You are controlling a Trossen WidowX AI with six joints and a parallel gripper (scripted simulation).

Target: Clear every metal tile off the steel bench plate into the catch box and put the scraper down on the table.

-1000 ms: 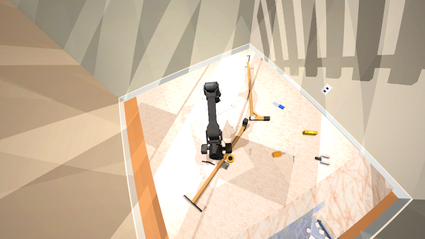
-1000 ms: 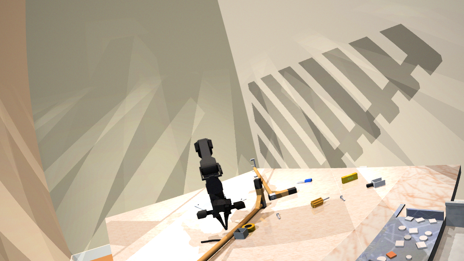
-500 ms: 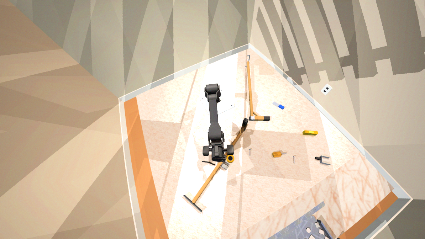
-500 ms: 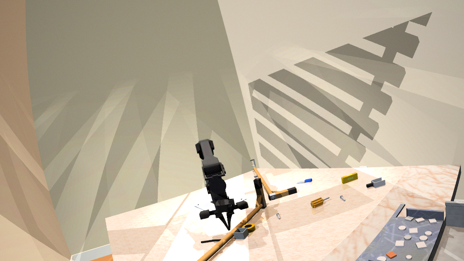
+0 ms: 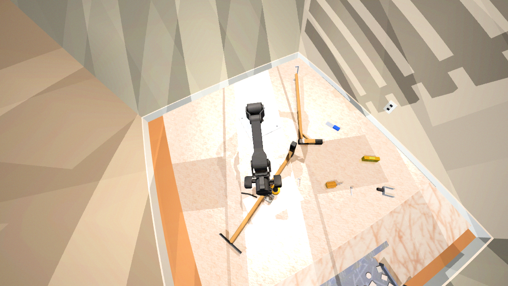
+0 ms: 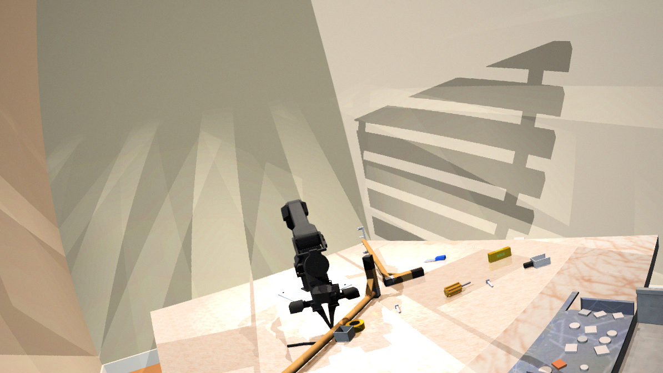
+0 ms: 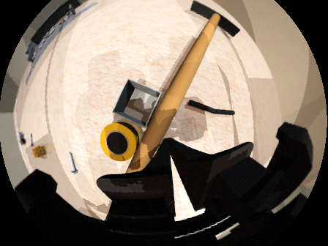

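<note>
The long scraper (image 5: 248, 215) (image 6: 315, 348) (image 7: 184, 80) lies on the table, with a wooden handle, a black crossbar blade (image 5: 235, 247) (image 7: 228, 25) and a black-tipped grip end (image 5: 292, 146) (image 6: 368, 263). My gripper (image 6: 331, 325) (image 7: 167, 140) is shut and empty, its tips pointing down close to the handle's middle; whether they touch it I cannot tell. The steel bench plate (image 5: 341, 277) (image 6: 550, 325) at the lower right bears several pale tiles (image 6: 590, 329) and an orange tile (image 6: 558, 364). The grey catch box (image 6: 649, 308) stands at its far end.
A small open grey box (image 6: 343, 334) (image 7: 124, 96) and a yellow tape roll (image 6: 361, 325) (image 7: 106, 143) sit beside the handle. A bent black rod (image 5: 248, 194) (image 7: 210, 109) lies opposite. A second wooden-handled tool (image 5: 298, 103), a screwdriver (image 5: 331, 184) and a yellow block (image 5: 370, 158) lie further off.
</note>
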